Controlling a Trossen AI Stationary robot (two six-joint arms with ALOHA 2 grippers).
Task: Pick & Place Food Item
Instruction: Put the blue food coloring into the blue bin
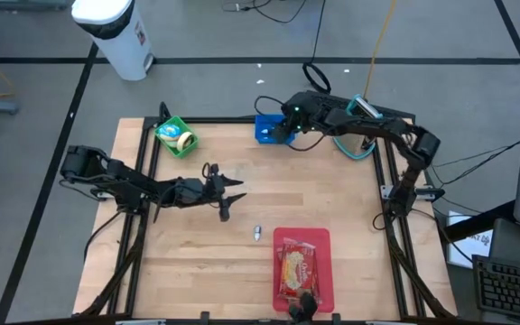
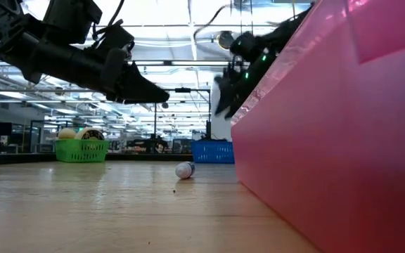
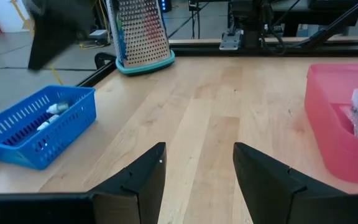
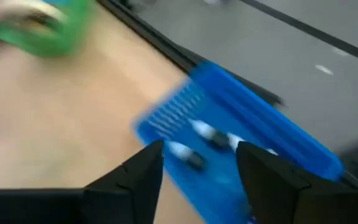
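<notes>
Our right gripper (image 4: 194,171) hangs open and empty just over the blue basket (image 1: 267,129), so we think we just dropped food there, and next we must fetch the small bottle lying far off

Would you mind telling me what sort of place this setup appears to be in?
Probably a robotics lab or workshop floor. A framed wooden table stands on grey taped flooring, cables trail from the arms, and the low view shows a large open hall with strip lighting. Small baskets, blue and green, and a pink bin look like test props.
</notes>
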